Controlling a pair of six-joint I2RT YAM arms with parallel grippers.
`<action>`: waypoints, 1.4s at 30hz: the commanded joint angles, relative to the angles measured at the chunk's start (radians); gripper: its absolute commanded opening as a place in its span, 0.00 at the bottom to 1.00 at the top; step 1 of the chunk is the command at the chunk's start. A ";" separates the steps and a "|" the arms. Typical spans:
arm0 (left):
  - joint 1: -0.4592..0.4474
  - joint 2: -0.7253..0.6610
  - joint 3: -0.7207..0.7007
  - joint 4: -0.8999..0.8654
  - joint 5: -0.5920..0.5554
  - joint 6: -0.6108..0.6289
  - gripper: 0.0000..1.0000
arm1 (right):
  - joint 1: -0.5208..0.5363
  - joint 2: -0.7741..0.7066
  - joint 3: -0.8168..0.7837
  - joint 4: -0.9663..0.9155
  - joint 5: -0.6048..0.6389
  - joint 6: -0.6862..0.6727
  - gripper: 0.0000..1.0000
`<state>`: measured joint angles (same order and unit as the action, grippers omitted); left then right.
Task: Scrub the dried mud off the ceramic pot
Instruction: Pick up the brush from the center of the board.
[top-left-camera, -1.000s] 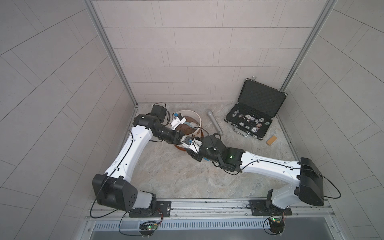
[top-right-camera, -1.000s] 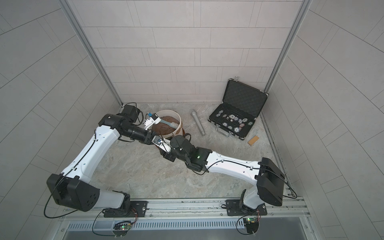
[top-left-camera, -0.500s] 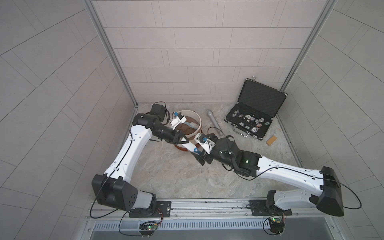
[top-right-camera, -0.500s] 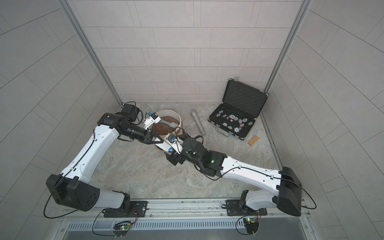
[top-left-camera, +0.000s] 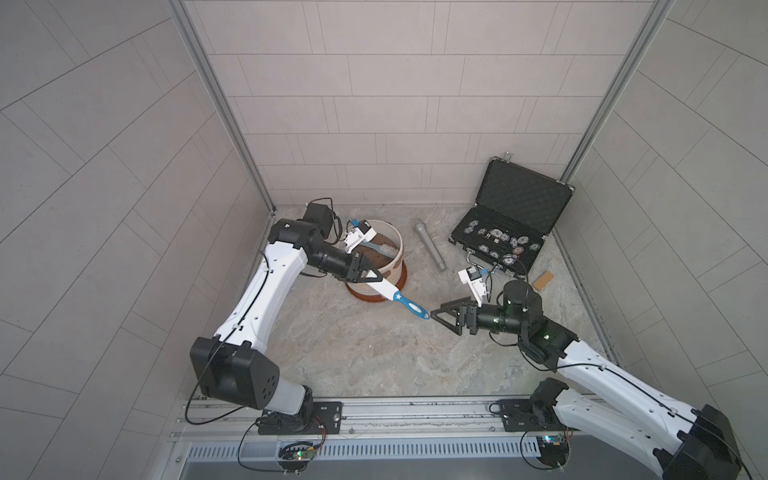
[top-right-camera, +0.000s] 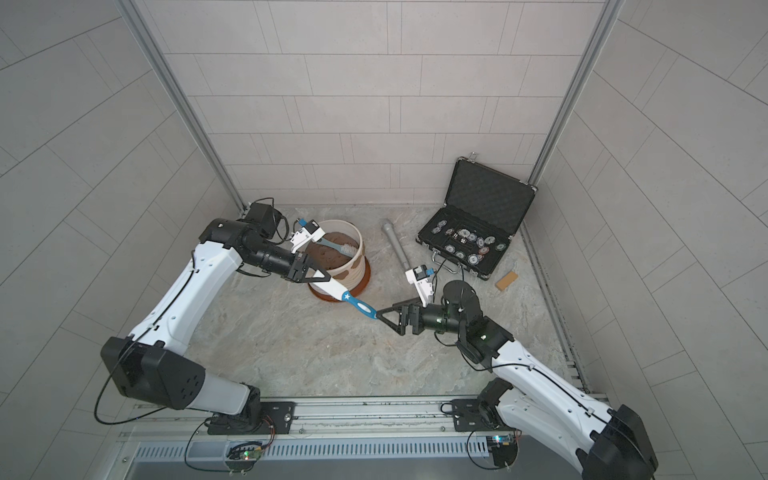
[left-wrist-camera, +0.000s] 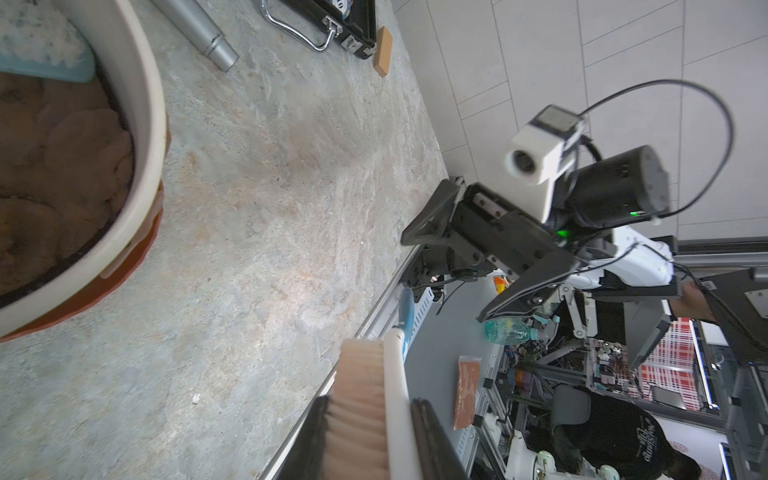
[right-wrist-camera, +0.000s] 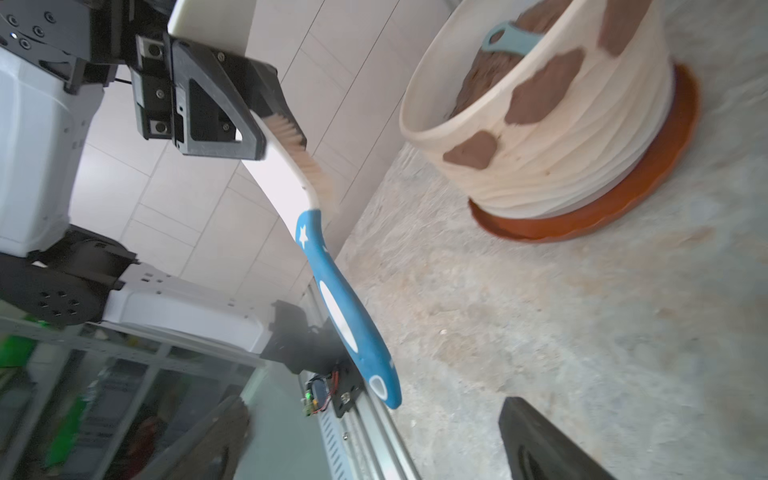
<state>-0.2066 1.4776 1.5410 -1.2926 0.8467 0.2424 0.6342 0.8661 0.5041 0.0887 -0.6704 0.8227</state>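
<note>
The cream ribbed ceramic pot stands on a terracotta saucer at the back left, with soil inside. Reddish-brown patches of dried mud stick to its outer wall. My left gripper is shut on the bristle head of a white brush with a blue handle, held in the air just in front of the pot. My right gripper is open and holds nothing, just past the handle's end.
A pale blue brush lies on the soil inside the pot. To the right of the pot lies a grey metal cylinder. An open black case of chips and a tan block are at the back right, near the wall.
My right gripper has opened, come off the brush and drawn back to the right, away from the pot. The left gripper keeps the brush by its head.
</note>
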 joint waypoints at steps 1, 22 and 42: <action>0.005 0.004 0.034 -0.040 0.097 0.032 0.24 | -0.003 -0.005 -0.019 0.180 -0.110 0.134 0.97; 0.004 -0.019 -0.025 0.014 0.069 -0.015 0.24 | 0.371 0.254 0.451 -0.413 0.684 -0.881 0.79; 0.004 -0.029 -0.043 0.013 0.092 -0.012 0.24 | 0.413 0.386 0.537 -0.376 0.720 -1.004 0.52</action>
<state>-0.2070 1.4719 1.5120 -1.2785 0.9020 0.2245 1.0382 1.2461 1.0153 -0.2829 0.0425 -0.1616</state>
